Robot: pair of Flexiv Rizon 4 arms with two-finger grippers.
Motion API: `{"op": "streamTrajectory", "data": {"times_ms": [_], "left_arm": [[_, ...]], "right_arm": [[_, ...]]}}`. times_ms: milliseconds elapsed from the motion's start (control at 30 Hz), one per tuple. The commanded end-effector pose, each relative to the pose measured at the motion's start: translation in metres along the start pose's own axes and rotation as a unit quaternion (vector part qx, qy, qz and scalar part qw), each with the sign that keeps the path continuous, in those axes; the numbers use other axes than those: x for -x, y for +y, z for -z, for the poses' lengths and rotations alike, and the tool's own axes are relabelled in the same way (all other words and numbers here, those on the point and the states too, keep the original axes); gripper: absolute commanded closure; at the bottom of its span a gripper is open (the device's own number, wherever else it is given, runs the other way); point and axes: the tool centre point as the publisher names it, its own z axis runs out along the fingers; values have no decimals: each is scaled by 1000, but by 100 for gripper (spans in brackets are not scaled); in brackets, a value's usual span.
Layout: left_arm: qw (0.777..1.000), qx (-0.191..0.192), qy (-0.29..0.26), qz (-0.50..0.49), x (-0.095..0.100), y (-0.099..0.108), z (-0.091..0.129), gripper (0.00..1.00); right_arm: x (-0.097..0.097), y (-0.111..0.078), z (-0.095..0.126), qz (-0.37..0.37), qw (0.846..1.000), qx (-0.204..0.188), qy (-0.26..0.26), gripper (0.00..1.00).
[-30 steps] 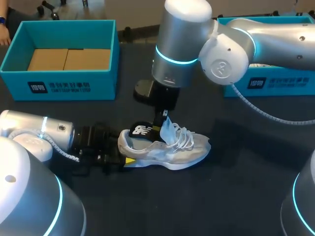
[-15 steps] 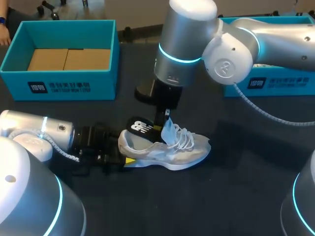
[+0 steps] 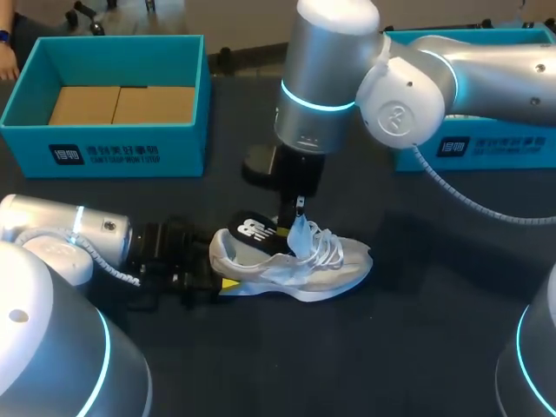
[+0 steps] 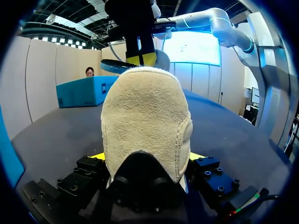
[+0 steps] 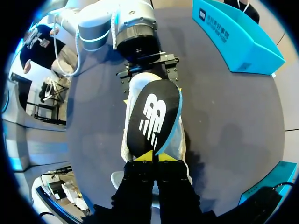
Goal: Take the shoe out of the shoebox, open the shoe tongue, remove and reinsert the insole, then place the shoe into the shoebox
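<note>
A white and grey shoe point(image 3: 308, 269) lies on its sole on the dark table, toe pointing right. My left gripper point(image 3: 217, 280) lies low at the heel point(image 4: 145, 121), one yellow fingertip point(image 4: 99, 156) against each side, so it grips the shoe. From above, my right gripper point(image 3: 296, 214) is shut on the front edge of the black insole point(image 3: 252, 231). The insole point(image 5: 152, 116) slants up out of the shoe's opening, its heel end over the shoe's heel. An open teal shoebox point(image 3: 113, 152) with cardboard in its bottom stands at the back left.
A second teal box point(image 3: 486, 148) stands at the back right, partly behind my right arm. Bare dark table lies in front of the shoe and to its right.
My right gripper has shifted slightly toward the shoe's toe with the insole, which rose a little and then settled back. The left arm and the shoe have stayed still.
</note>
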Motion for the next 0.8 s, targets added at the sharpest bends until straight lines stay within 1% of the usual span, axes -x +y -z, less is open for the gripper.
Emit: {"op": "streamTrajectory", "data": {"times_ms": [33,100,200,533,800], "left_arm": [[1000,2,1,0,2,3,-3,100],[1000,2,1,0,2,3,-3,100],[1000,2,1,0,2,3,-3,100],[1000,2,1,0,2,3,-3,100],[1000,2,1,0,2,3,-3,100]], "right_arm": [[4,1,-2,11,1000,-5,12,100],[4,3,-2,17,1000,-14,19,100],[3,7,-2,26,999,-17,24,100],[0,12,-13,31,999,-18,37,100],[-2,19,-8,33,999,-15,25,100]]}}
